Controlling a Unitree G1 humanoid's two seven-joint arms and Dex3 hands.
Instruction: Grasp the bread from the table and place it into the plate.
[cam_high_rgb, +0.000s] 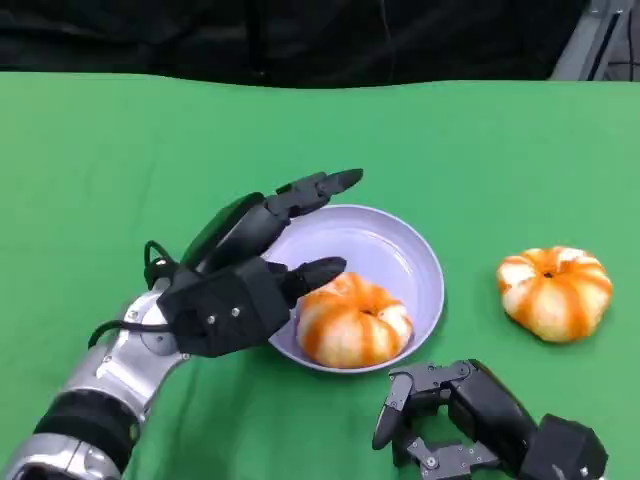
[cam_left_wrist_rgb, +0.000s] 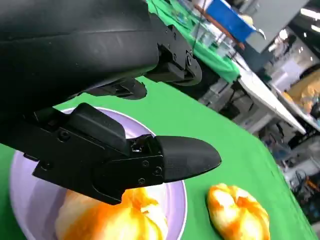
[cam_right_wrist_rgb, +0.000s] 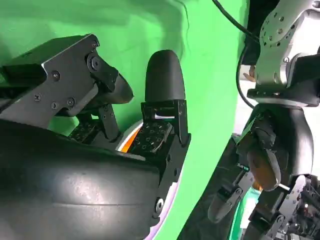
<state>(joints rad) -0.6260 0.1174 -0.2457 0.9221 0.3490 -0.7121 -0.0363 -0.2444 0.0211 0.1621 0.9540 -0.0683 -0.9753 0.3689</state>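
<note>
One orange-striped bread (cam_high_rgb: 354, 320) is seen lying in the lavender plate (cam_high_rgb: 420, 262), at its 6 o'clock edge, with the released left robot hand (cam_high_rgb: 262, 262) spread just above it. A second bread (cam_high_rgb: 554, 291) is left on the green counter (cam_high_rgb: 110, 160) at the plate's 3 o'clock, and the right robot hand (cam_high_rgb: 455, 420) is held shut at 5 o'clock, grasping nothing.

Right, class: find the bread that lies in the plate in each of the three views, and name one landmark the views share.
Head view: the bread is low in the centre.
Left wrist view: at the bottom edge, left of centre.
Right wrist view: probably the orange sliver between the black fingers; too little shows to be sure.
Shared landmark: the lilac plate under it.
</note>
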